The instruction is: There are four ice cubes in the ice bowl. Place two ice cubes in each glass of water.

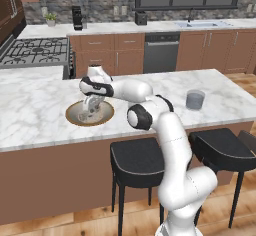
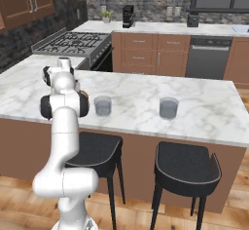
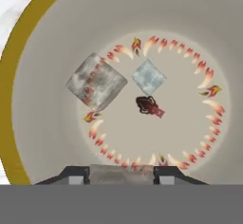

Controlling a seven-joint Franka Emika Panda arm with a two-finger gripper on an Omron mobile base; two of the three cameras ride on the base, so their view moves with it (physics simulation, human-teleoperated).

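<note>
Ice cubes: one pale grey cube (image 3: 122, 174) sits clamped between the fingertips of the gripper (image 3: 122, 175), its top face showing between the two dark tips. Two further cubes lie on the bowl floor ahead of the gripper, apart from it: a larger-looking mottled one (image 3: 96, 81) to the left and a paler one (image 3: 148, 77) just beside it to the right, the two nearly touching at a corner.

Ice bowl (image 1: 74, 116): wide, shallow, grey-beige inside, golden-brown rim. The gripper (image 1: 90, 114) is lowered into it. Floor decoration: a ring of red-and-cream flame-like marks with a small dark red motif at the centre, just ahead of the gripper. No readable writing or brand on any item.

Glasses of water: one tumbler (image 2: 102, 105) stands near the arm, to its right; the second (image 2: 168, 107) stands well apart, farther right along the same surface, also seen in the left base view (image 1: 195, 100). Contents too small to tell.

Surface: white marble-patterned desk (image 1: 40, 105), forming a kitchen island with brown panelled sides.

Surroundings: two black stools (image 2: 187, 168) below the near edge; gas stove (image 2: 73, 42), dishwasher (image 1: 161, 52), brown cabinets, coffee machine (image 1: 77, 18), small potted plant (image 1: 51, 19) and sink (image 1: 202, 24) along the far wall; wooden floor. The arm's own elbow hides most of the bowl in the right base view.
</note>
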